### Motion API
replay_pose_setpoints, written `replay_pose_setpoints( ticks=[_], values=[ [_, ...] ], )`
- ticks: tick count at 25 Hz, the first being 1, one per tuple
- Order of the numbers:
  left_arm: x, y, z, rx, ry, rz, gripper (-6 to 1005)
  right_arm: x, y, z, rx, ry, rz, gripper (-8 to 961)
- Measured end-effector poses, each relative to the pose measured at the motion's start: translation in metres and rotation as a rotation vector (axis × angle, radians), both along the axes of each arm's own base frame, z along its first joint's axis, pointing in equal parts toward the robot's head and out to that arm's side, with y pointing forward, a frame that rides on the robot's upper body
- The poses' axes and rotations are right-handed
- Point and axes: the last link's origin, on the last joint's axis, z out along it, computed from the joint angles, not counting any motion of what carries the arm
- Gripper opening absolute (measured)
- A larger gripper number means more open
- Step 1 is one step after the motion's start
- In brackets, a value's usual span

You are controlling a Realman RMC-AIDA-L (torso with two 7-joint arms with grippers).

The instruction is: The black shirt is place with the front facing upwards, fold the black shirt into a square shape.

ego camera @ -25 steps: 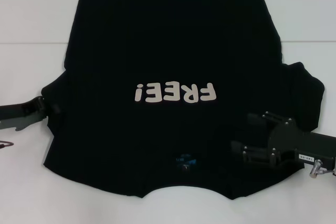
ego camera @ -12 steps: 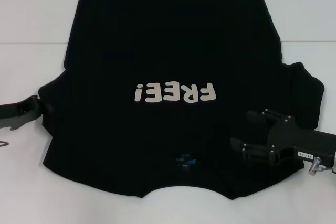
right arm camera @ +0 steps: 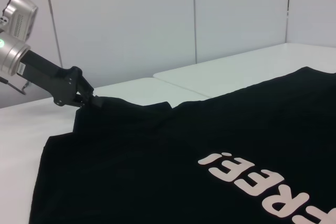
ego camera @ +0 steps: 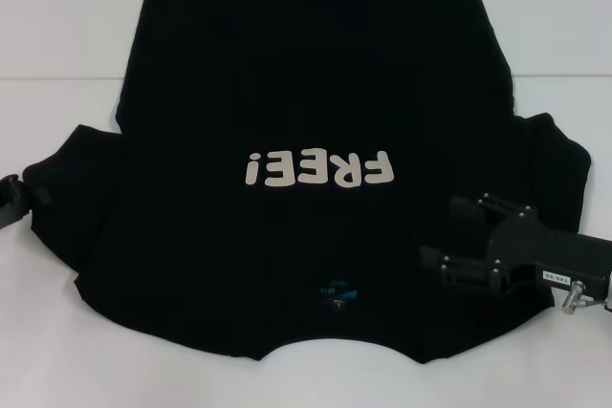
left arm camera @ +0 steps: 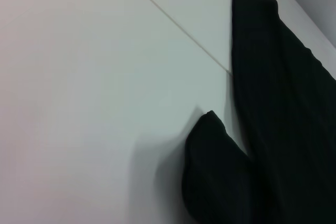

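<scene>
Head view: the large black cloth T-shirt [ego camera: 306,140] with off-white letters "FREE!" [ego camera: 318,170] lies flat, front up, on the white bench [ego camera: 57,45], its collar and small blue neck label [ego camera: 339,290] on the near side. The left tool [ego camera: 21,200] is at the left edge, clamped on the tip of the left sleeve. The right tool [ego camera: 459,236] hovers over the right shoulder area with its two fingers spread apart.

Left wrist view: only the black sleeve end [left arm camera: 215,177] and the shirt's side on the white bench are visible.

Right wrist view: the left tool [right arm camera: 86,99] pinches the sleeve edge, and the cloth there is raised slightly off the bench.
</scene>
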Motion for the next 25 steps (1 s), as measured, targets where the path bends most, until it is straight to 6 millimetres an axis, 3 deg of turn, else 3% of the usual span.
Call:
replay_pose_setpoints(
  ticks=[10,25],
  values=[
    [-0.004,-0.005,-0.003,0.008,-0.011,0.024,2,-0.001,0.001,0.000,-0.002,0.000,0.004,887],
    [-0.005,0.003,0.007,0.068,0.018,0.028,1,0.000,-0.002,-0.002,-0.010,0.002,0.000,883]
  ],
)
